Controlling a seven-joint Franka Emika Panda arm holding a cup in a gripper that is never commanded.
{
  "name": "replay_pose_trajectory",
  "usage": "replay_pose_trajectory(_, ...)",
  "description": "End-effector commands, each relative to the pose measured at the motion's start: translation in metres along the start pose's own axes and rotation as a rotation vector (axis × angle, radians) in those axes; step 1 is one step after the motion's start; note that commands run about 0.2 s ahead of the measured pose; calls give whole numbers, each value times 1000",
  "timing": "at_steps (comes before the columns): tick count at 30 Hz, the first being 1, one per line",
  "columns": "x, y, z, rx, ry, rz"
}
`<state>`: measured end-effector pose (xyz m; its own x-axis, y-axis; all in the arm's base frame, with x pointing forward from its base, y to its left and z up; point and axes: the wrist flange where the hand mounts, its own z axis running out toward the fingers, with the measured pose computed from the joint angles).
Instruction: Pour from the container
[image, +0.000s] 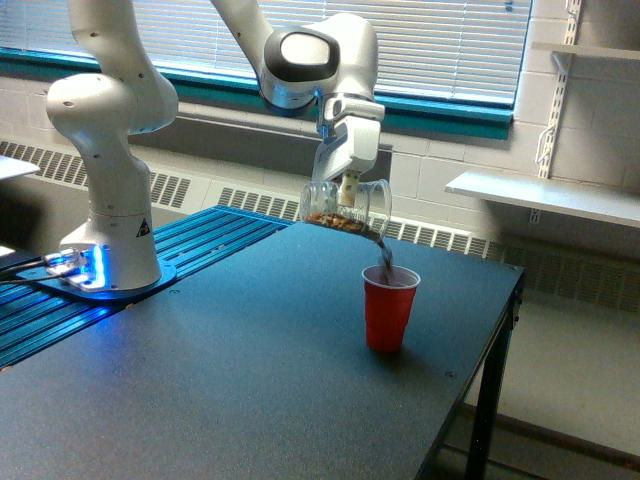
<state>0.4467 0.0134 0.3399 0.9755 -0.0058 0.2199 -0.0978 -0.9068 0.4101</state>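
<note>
The gripper is clamped on one clear handled container, which hangs directly beneath it, tipped onto its side with its mouth toward the exterior view's right and slightly down. How wide the fingers sit is hard to judge, since the cup's wall blurs them. A layer of brown material lies along the container's lower side, and one thin brown stream runs from its lip down into the single red cup, which stands upright below the gripper and to the exterior view's right, apart from the container. The cup rests on the one dark table, nearer the table's far right edge than its middle. Broad bare tabletop lies below and to the left of the gripper. The arm's white base stands well off to the left.
</note>
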Motion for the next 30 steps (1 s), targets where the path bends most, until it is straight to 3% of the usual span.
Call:
replay_pose_trajectory(1,0,-3,-2,-25,-4,-37)
replay_pose_trajectory(15,-8,-6,1,-66,-42,-87)
replay_pose_trajectory(30,-10,-13,2,-70,-56,-115)
